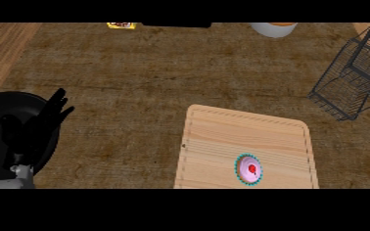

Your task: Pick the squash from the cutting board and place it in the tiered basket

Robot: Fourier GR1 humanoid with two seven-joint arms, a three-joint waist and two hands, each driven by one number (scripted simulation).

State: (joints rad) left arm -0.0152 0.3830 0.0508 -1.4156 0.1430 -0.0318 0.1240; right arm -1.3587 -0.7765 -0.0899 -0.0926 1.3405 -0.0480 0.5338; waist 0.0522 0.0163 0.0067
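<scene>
Left hand (39,122) open, holding nothing; well to its right on cutting board (239,127), round pink thing (248,169), no squash visible, probably light, soft: take by sides.

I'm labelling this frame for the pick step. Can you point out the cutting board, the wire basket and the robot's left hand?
cutting board (217,137): head view, bare wood of its upper left part.
wire basket (347,85): head view, its dark wire side wall.
left hand (39,122): head view, on the black palm.
</scene>
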